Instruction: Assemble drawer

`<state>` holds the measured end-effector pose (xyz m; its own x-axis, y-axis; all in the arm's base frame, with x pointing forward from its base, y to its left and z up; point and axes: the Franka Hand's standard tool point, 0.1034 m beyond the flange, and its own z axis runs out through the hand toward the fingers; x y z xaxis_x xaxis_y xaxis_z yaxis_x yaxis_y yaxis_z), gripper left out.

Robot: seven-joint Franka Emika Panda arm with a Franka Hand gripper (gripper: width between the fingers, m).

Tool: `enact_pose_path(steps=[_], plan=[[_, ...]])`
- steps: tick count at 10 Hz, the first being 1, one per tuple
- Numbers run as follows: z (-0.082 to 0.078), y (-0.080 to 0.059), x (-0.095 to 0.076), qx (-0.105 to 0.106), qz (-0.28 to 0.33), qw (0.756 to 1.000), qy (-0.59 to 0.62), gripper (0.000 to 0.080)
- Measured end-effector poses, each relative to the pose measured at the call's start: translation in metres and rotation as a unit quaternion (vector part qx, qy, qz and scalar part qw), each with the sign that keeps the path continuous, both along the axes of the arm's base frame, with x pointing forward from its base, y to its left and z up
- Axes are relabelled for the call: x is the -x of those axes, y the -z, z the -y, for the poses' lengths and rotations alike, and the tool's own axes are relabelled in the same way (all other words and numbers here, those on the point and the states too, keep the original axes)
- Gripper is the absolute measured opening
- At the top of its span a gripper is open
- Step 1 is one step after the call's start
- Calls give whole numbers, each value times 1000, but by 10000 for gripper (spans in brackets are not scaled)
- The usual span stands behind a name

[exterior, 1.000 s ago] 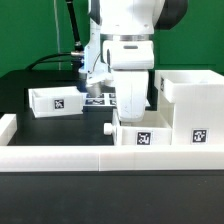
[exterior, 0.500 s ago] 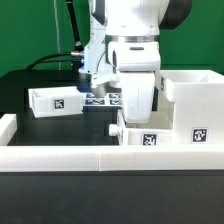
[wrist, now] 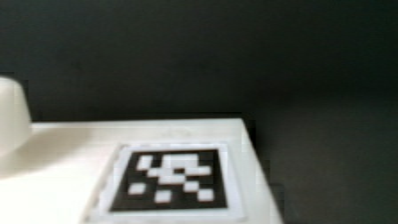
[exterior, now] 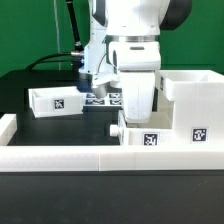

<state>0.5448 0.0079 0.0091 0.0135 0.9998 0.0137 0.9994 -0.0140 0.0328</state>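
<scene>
1. Exterior view: The white Panda arm (exterior: 135, 40) is pictured lowered over the middle of the black table (exterior: 30, 125). Its gripper (exterior: 136, 112) is brought down at the left end of the near drawer tray (exterior: 150, 137).
2. The fingertips are hidden by the gripper's own body and the tray's wall. Whether the jaws are set wide, narrow or closed on the tray cannot be told.
3. The near drawer tray is shown with its tagged face turned toward the camera. It is placed just behind the low white wall (exterior: 70, 157) that edges the table's near side.
4. The large drawer case (exterior: 195, 105) is seen just beside that tray on the exterior view's right, with a tag low on its near face. Contact between the two cannot be made out.
5. The second drawer tray (exterior: 57, 100) is set farther back on the exterior view's left, well apart from the near one. Its tagged side is also turned toward the camera.
6. The marker board (exterior: 100, 98) is glimpsed flat on the table between that far tray and the arm, partly covered by the arm.
7. Wrist view: A blurred white surface (wrist: 178, 135) bearing a single black-and-white tag (wrist: 173, 180) is shown close up against the dark table. Which part it belongs to cannot be told.
8. A rounded white shape (wrist: 9, 120) is cut off at the frame's edge and cannot be identified. No fingertip is clearly shown here either.
</scene>
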Motion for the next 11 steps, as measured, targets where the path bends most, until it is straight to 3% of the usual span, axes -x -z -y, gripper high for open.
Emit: enact_pose_path(steps=[5, 11], plan=[[-3, 3, -2, 5, -31, 999, 8, 42], [-4, 3, -1, 4, -25, 999, 20, 42]])
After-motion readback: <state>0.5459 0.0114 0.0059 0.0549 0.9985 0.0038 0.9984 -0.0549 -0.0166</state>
